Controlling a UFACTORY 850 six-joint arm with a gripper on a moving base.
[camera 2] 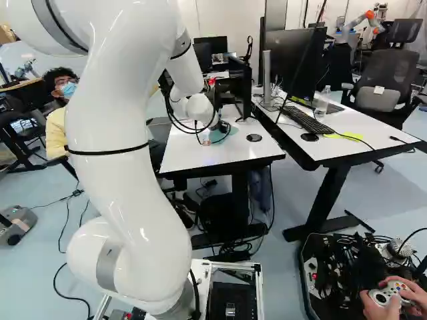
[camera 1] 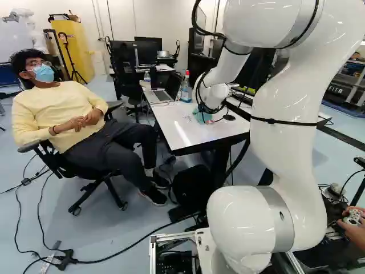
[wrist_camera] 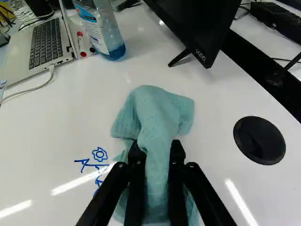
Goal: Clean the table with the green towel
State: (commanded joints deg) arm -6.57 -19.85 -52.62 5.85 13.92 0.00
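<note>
At the table's middle in the left base view, my gripper [camera 1: 207, 109] is low over the white tabletop [camera 1: 171, 123], partly hidden by the wrist. In the wrist view the gripper [wrist_camera: 157, 149] is shut on the green towel [wrist_camera: 157, 110], which is bunched between both fingers. Folds of cloth spread on the table ahead of the fingertips and out to both sides. Blue marker drawings [wrist_camera: 99, 154] show on the tabletop beside the towel, on the laptop's side. The towel's underside is hidden.
Ahead stand a laptop [wrist_camera: 47, 44], a blue-labelled bottle [wrist_camera: 106, 35], a marker [wrist_camera: 81, 44] and a monitor [wrist_camera: 197, 23]. A black round cap [wrist_camera: 259, 140] lies beside the towel. A second table [camera 2: 333, 143] adjoins on the right. A seated person [camera 1: 63, 114] is left of the table.
</note>
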